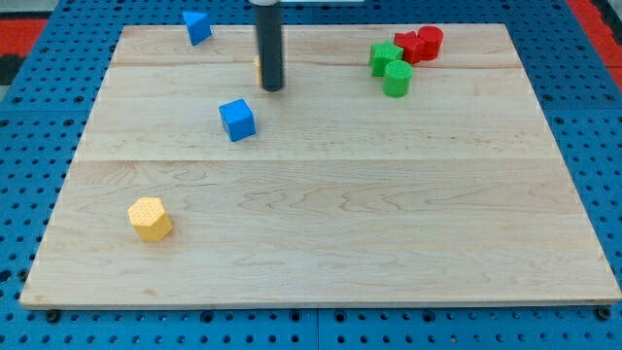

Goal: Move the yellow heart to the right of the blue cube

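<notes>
The blue cube (237, 119) sits on the wooden board (321, 233), left of the middle in the upper half. My tip (273, 89) is up and to the right of the cube, a short gap away. A sliver of yellow (258, 68) shows just behind the rod's left side; most of that block is hidden by the rod, so its shape cannot be made out.
A yellow hexagonal block (150, 218) lies at the lower left. A blue triangular block (197, 26) is at the top left edge. At the top right cluster a green star (384, 56), a green cylinder (397, 78), a red star (408, 45) and a red cylinder (430, 41).
</notes>
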Available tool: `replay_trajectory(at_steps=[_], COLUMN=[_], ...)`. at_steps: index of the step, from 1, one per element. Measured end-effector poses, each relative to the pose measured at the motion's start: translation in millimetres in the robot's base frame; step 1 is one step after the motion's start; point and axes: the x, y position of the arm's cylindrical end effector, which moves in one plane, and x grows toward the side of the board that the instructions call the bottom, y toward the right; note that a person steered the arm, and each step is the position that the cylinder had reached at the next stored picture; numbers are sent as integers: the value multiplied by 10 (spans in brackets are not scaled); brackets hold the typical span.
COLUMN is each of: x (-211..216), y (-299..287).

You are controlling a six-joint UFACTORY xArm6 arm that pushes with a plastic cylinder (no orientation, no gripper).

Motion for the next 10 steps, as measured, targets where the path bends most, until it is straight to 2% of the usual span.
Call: replay_trajectory(at_steps=[1, 2, 3, 4, 6, 7, 8, 9, 10], x=[644, 880, 959, 1241, 1573, 1713, 1730, 1723, 1370], y=[-260, -373, -175, -192, 431, 345, -489, -599, 104])
